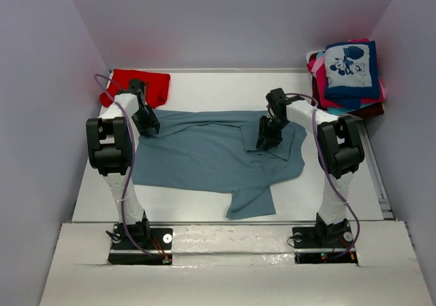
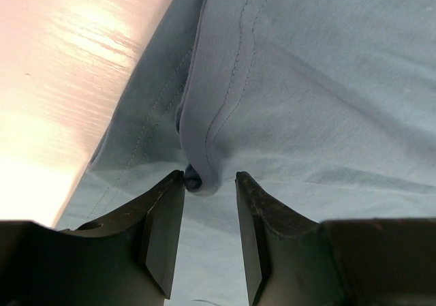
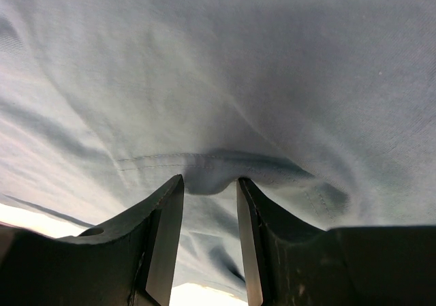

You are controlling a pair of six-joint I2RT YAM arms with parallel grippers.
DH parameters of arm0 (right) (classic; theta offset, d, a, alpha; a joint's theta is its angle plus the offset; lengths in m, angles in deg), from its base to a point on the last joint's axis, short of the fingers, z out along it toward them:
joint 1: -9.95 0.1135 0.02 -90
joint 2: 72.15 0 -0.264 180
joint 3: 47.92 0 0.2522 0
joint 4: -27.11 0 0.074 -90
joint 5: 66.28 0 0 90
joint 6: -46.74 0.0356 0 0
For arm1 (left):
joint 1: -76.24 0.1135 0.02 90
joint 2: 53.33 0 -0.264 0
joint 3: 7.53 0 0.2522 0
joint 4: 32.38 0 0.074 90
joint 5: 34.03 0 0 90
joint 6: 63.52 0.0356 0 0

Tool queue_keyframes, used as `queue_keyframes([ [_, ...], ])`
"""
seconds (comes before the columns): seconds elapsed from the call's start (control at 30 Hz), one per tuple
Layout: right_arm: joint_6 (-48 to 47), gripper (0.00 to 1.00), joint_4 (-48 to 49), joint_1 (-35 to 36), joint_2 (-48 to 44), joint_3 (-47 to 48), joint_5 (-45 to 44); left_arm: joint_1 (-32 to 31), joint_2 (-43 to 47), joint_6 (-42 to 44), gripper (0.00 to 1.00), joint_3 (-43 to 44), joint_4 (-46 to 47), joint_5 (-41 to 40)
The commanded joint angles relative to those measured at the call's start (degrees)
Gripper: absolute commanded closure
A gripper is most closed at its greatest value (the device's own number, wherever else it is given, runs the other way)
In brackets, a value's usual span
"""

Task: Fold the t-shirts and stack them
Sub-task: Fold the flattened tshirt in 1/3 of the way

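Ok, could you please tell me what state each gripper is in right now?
Left gripper: open, jaws either side of a hem fold of the grey-blue shirt, not pinched yet.
Right gripper: open around a fold of the same shirt.

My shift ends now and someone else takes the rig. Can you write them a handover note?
Left gripper: open, jaws around a fold at the grey-blue shirt's edge, not yet clamped.
Right gripper: open around the same shirt's hem, on its right side.
Where: grey-blue shirt mid-table, partly folded; red shirt bunched at the far left.
Done: stack of folded shirts at the far right.
Left: fold and stack the grey-blue shirt, then the red one.
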Motion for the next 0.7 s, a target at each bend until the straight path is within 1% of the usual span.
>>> queue_keyframes([
  [0.0, -0.6, 0.57, 0.7, 0.1, -0.6, -1.2, 0.0, 0.2, 2.7, 0.6, 0.53, 2.9, -1.6, -1.3],
  [0.2, -0.6, 0.57, 0.8, 0.1, 0.1, -0.9, 0.1, 0.2, 2.8, 0.9, 0.57, 3.8, -2.1, -2.6],
  [0.33, -0.8, 0.58, 0.8, 0.1, 0.2, -0.8, 0.0, 0.2, 2.8, 0.9, 0.65, 3.3, -1.8, -2.8],
  [0.47, -1.0, 0.58, 1.1, 0.1, 0.5, -1.4, 0.0, 0.2, 2.9, 0.9, 0.82, 3.0, -1.6, -2.8],
  [0.57, -1.0, 0.58, 1.5, 0.1, 0.7, -2.0, -0.1, 0.2, 2.9, 0.9, 0.91, 3.6, -1.8, -2.8],
  [0.63, -1.0, 0.58, 1.5, 0.1, 0.8, -2.5, -0.1, 0.2, 3.0, 1.0, 0.94, 3.8, -2.0, -2.8],
  [0.67, -1.0, 0.58, 1.6, 0.1, 0.8, -2.6, -0.1, 0.2, 3.0, 1.0, 0.94, 3.9, -2.1, -2.8],
])
